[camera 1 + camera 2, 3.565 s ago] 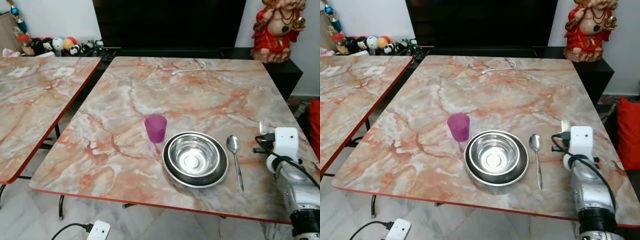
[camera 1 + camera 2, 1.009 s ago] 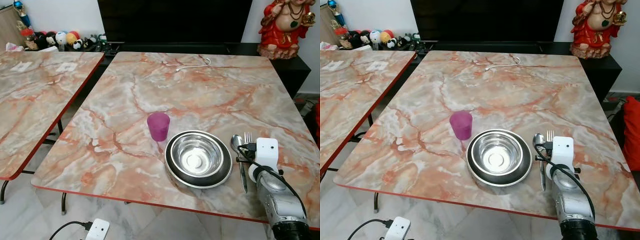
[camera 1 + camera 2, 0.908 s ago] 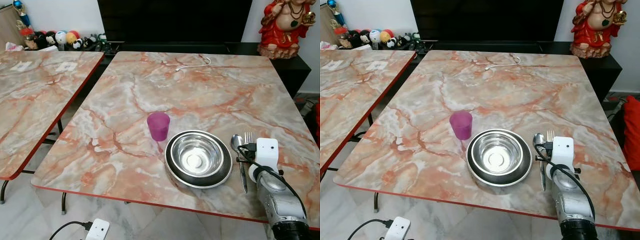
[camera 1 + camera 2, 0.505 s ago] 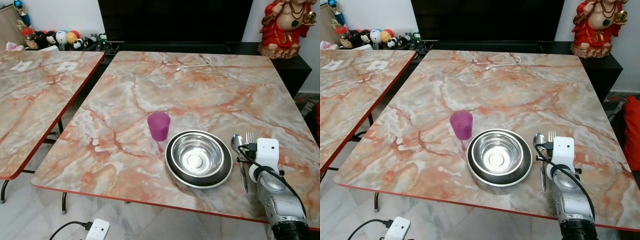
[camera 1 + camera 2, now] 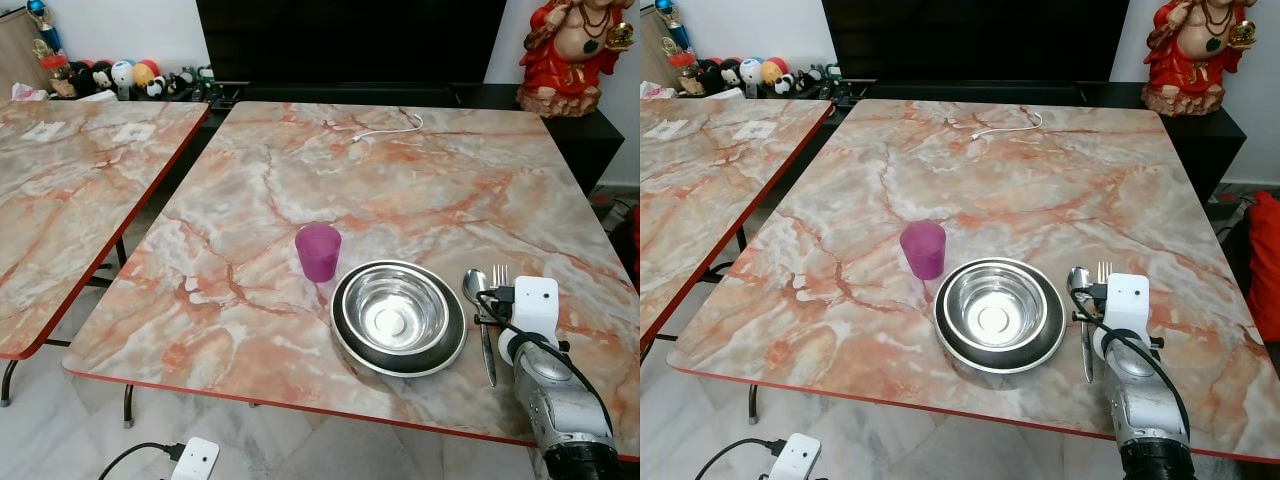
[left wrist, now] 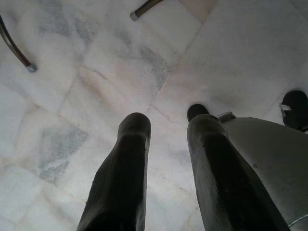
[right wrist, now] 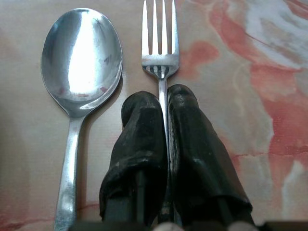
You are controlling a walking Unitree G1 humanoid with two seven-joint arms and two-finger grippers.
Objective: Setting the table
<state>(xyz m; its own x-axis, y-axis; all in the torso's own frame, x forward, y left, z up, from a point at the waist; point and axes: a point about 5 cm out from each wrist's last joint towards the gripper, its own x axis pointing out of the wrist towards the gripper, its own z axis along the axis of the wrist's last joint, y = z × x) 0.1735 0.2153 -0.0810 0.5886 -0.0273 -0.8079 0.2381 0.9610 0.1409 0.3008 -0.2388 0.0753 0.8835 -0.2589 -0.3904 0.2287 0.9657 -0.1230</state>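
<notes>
While right gripper pinches fork handle low over marble table, spoon lies alongside, at 3 o'clock of steel bowl; purple cup at bowl's 10 o'clock. Left gripper hangs parted above floor, holding nothing.

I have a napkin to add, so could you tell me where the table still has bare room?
The table is bare between the white cable and the purple cup, and left of the cup. It is crowded where bowl, spoon, fork and right hand sit.
</notes>
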